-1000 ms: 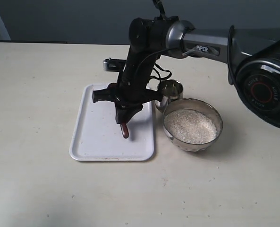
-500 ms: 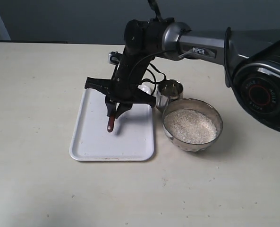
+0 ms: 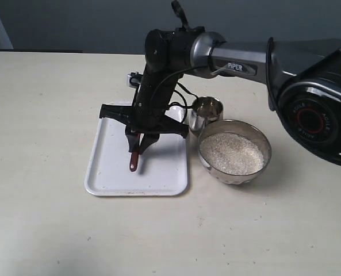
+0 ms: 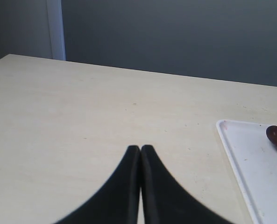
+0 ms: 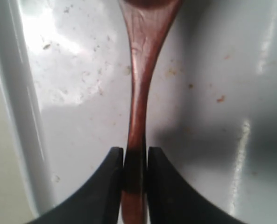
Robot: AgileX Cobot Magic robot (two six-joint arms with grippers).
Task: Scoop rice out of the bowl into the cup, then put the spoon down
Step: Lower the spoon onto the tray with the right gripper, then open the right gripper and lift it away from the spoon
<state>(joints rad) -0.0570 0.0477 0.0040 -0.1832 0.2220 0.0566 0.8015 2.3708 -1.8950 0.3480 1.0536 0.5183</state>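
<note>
The right gripper (image 5: 135,158) clamps its two black fingers on the slim handle of the wooden spoon (image 5: 140,93), one on each flat side. That grip lets the handle tip hang down toward the white plastic tray (image 5: 73,70). Judging by this, the hold is a carry for putting the spoon down. Whether the handle tip already touches the tray surface I cannot tell.

In the exterior view the arm reaches across the middle and stands over the tray (image 3: 110,172), which lies left of both vessels, so the spoon has a flat place clear of them. The steel cup (image 3: 206,112) stands just beside the tray's far right corner. The steel bowl (image 3: 233,175) sits just in front of the cup, and the rice (image 3: 232,152) lies in it, close enough for short transfers.

The left gripper (image 4: 140,151) is shut on nothing, parked over bare table (image 4: 82,116).

The forearm reads "PiPER" (image 3: 235,66). Lettering rings the red circle on the joint housing (image 3: 311,118), too small to read surely.
</note>
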